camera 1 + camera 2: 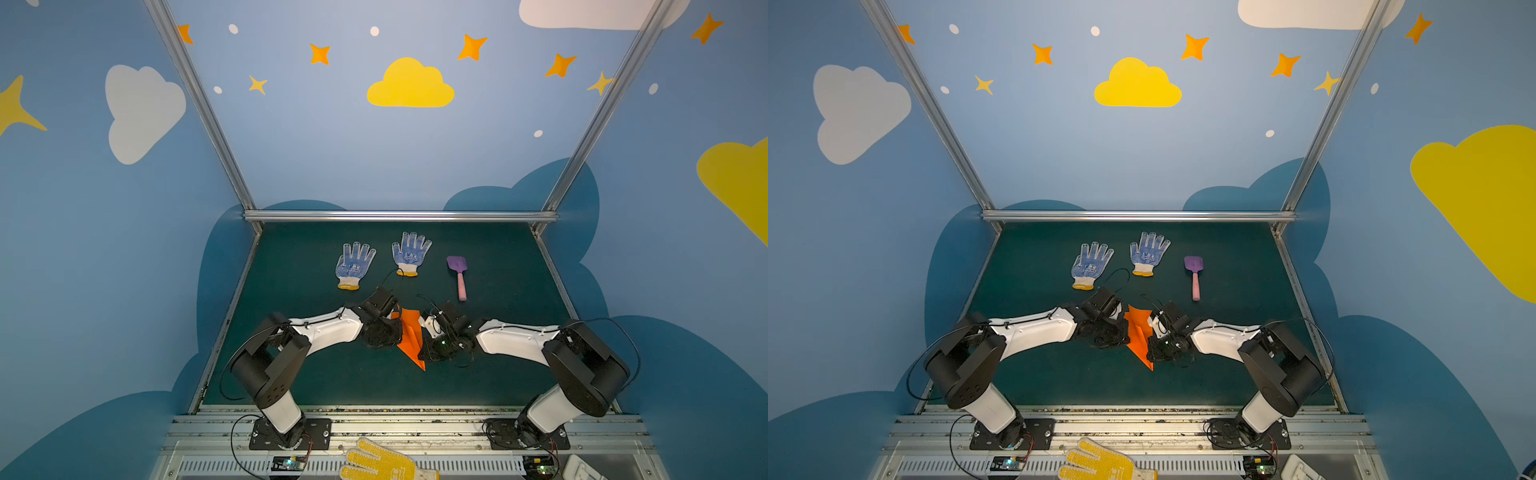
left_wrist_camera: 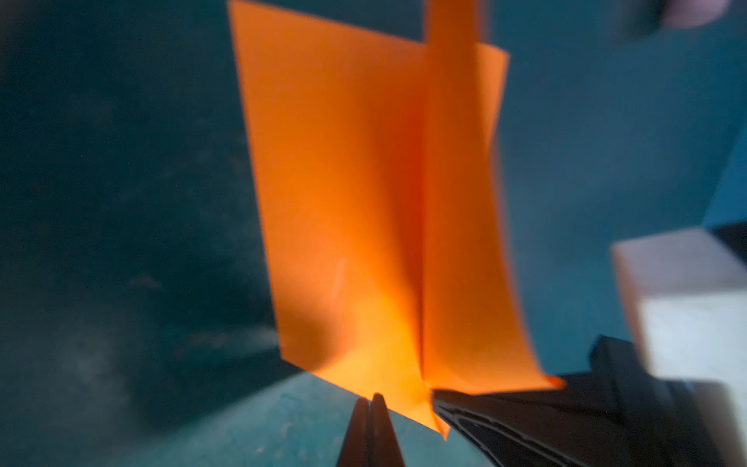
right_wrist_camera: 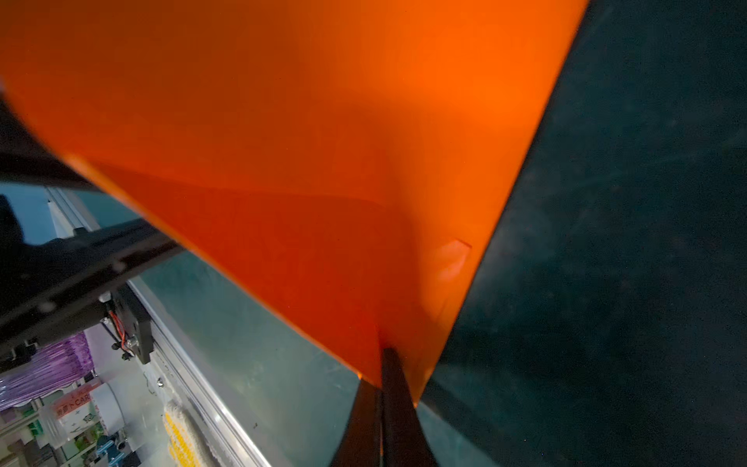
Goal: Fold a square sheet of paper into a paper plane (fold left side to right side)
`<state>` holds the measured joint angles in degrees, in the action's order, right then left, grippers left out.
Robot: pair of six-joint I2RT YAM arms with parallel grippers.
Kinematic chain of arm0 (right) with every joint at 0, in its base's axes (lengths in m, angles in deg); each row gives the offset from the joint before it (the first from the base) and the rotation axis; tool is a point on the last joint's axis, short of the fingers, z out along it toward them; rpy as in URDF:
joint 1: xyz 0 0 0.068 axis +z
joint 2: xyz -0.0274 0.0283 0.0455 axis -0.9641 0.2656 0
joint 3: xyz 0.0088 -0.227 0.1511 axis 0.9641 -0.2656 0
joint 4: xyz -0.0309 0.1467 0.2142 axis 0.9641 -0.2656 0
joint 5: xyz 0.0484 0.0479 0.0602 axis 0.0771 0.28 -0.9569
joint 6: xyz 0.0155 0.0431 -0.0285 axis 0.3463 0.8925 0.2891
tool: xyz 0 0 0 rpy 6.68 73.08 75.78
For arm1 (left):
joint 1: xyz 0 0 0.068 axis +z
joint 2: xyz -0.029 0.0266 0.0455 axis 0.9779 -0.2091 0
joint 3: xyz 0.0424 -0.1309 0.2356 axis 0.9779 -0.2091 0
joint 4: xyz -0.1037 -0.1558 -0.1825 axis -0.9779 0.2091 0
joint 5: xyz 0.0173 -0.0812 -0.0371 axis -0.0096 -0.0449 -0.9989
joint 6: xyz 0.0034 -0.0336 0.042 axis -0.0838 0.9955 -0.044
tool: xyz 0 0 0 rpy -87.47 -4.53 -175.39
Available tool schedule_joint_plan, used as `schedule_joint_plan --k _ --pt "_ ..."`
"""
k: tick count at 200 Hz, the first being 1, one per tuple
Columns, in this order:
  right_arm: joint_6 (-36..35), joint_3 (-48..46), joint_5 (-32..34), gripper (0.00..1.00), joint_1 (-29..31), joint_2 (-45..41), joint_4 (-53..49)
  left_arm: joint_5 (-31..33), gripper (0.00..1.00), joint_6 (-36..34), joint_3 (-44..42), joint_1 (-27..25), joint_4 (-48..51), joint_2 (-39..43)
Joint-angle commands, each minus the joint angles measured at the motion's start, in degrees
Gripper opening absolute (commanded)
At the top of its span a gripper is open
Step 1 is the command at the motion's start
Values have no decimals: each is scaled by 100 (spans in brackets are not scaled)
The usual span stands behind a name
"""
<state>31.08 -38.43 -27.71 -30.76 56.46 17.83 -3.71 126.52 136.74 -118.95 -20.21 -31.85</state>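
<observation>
1. The left hand (image 2: 372, 404) has its fingers pressed together, with the tips right at an edge of the orange paper. I cannot tell whether any paper lies between them.
2. The paper plane (image 1: 409, 336) sits mid-bench between the two hands. In both top views it is a narrow dart, with its nose toward the near side and its blunt tail toward the far side. No flat square remains, so I judge the main lengthwise and nose folds done. The left wrist view shows a central crease with a panel on each side. One panel curls instead of lying flat.
3. The right hand (image 3: 384, 364) is pinching a fold of the plane, and the paper fans out from the pinch.
4. The task looks late. What probably remains is sharpening the wing creases, levelling the wings, and letting go of the plane on the bench (image 1: 311, 374).
5. On the far side, two blue-dotted gloves (image 1: 354, 266) and a purple-and-pink toy shovel (image 1: 458, 274) lie well apart from the work.
</observation>
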Motion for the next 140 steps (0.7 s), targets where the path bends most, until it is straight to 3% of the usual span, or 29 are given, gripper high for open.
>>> schedule_joint_plan --k 1,56,140 --pt "55 -130 -142 0 -127 222 -215 -231 4 -371 163 -53 115 31" --pt "-159 168 -712 0 -415 517 -613 -508 4 -566 378 -213 106 -303" --pt "-208 183 -921 0 -560 671 -652 -613 4 -610 642 -319 -96 -767"
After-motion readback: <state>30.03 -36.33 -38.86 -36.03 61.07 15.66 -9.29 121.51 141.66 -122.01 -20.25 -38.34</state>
